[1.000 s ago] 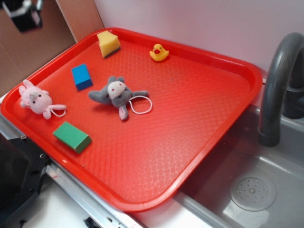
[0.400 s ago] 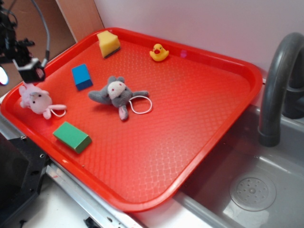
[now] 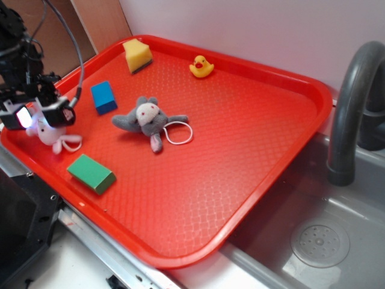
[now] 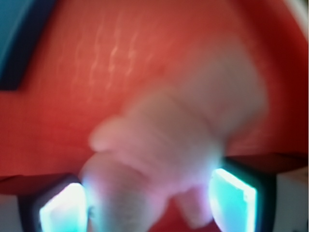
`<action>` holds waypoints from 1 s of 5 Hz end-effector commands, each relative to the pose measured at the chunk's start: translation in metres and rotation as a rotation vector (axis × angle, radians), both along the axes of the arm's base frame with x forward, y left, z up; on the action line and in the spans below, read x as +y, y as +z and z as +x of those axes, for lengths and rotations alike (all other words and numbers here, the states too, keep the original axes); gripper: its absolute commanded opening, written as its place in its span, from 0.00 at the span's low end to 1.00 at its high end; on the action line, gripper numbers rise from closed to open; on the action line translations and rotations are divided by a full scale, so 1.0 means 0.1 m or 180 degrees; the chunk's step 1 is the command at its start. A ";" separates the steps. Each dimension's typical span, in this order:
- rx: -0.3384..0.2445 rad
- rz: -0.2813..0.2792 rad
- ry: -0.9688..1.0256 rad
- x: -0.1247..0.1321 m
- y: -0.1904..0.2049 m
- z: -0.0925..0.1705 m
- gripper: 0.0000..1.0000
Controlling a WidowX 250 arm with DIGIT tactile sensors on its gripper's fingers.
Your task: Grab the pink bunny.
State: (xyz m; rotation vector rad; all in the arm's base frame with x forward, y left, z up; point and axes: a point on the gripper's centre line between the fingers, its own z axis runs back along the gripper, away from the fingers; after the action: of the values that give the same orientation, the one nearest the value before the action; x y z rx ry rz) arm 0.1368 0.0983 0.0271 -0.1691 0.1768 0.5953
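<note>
The pink bunny [image 3: 50,135] lies near the left rim of the red tray [image 3: 264,174], its white string loop trailing to the right. My gripper [image 3: 38,115] has come down over it, open, with one finger on each side of the plush and its head mostly visible. In the wrist view the blurred bunny [image 4: 178,140] fills the gap between the two glowing fingertips [image 4: 234,198] of the gripper [image 4: 147,205]. The right pad stands slightly off the plush.
A grey plush with a white face [image 3: 147,117] lies mid-tray. A blue block [image 3: 103,97], a green block [image 3: 91,173], a yellow sponge [image 3: 138,55] and a rubber duck [image 3: 201,66] also sit on the tray. A sink [image 3: 319,241] and grey faucet [image 3: 352,96] are at right.
My gripper came down from the upper left corner and now straddles the bunny. The bunny and the other objects have stayed in place.
</note>
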 end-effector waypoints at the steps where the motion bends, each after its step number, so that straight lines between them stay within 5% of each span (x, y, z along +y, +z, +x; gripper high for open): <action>1: -0.0223 -0.0122 -0.0141 0.02 -0.08 0.08 0.00; 2: -0.0377 0.0022 -0.0338 0.01 0.03 0.10 0.00; 3: -0.0420 0.0515 -0.0749 -0.07 0.30 0.18 0.00; 4: -0.0404 0.0837 -0.1370 -0.43 0.75 0.30 0.00; 5: -0.0279 0.0837 -0.1746 -0.75 1.12 0.44 0.00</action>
State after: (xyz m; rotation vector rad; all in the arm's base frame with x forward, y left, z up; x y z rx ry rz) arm 0.1822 0.0189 0.1284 0.1033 0.0954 0.0555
